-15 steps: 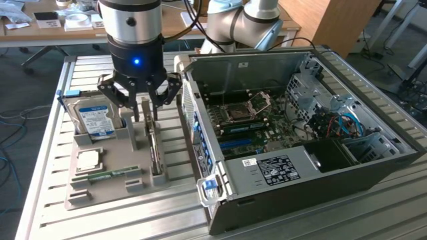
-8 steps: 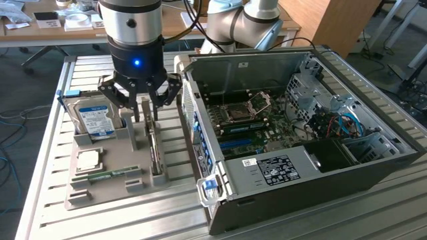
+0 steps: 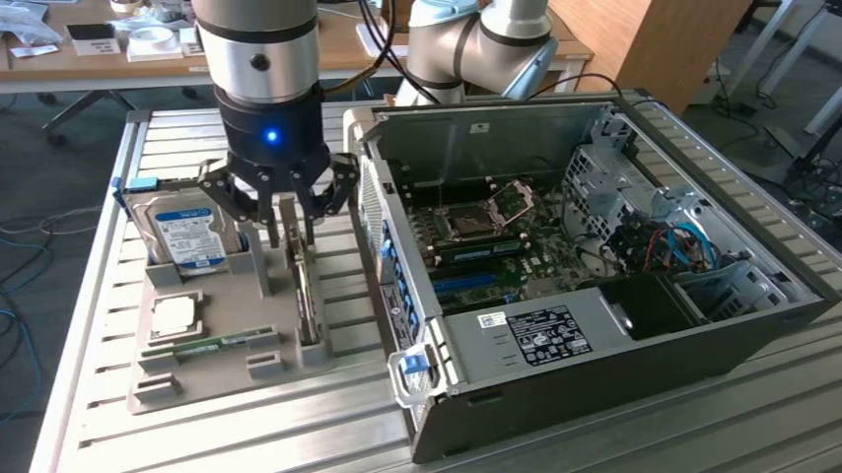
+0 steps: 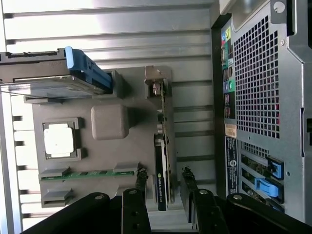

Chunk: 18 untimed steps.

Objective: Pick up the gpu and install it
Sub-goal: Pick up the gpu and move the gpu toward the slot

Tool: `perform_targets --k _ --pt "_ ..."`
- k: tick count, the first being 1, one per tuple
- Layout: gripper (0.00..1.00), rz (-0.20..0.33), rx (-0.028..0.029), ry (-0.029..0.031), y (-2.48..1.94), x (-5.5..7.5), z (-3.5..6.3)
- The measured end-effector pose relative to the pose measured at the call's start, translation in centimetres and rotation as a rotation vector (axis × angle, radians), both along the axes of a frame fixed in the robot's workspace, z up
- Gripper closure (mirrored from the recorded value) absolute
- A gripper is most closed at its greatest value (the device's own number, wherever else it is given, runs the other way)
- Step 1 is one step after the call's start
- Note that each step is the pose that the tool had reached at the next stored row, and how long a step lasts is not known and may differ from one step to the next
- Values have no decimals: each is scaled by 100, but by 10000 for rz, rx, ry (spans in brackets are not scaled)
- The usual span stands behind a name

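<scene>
So the gpu (image 3: 307, 301) is standing on edge in the grey tray (image 3: 217, 379) on the desk. It's got the hard drive (image 3: 184, 232), CPU (image 3: 175, 315) and RAM stick (image 3: 217, 343) on one side and the open PC case (image 3: 593, 246) on the other. The gripper (image 3: 292, 239) hangs right over it. The wrist view has the fingers (image 4: 141, 183) spread either side of the card, gripping nothing, and the case's rear ports (image 4: 228, 73). The exterior view looks in at the motherboard (image 3: 514, 251).

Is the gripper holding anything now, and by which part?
Nothing is held. The open gripper has a finger on each side of the graphics card, which stands on edge in the gray tray.
</scene>
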<state>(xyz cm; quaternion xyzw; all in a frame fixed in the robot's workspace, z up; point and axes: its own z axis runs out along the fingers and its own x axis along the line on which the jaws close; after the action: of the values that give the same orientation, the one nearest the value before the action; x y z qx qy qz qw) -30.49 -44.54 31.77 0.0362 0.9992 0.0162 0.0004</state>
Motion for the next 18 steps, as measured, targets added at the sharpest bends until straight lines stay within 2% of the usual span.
perform_targets --k 14,18 --pt "58 1 -2 1 0 0 -41" --pt "58 1 -1 0 0 0 -99"
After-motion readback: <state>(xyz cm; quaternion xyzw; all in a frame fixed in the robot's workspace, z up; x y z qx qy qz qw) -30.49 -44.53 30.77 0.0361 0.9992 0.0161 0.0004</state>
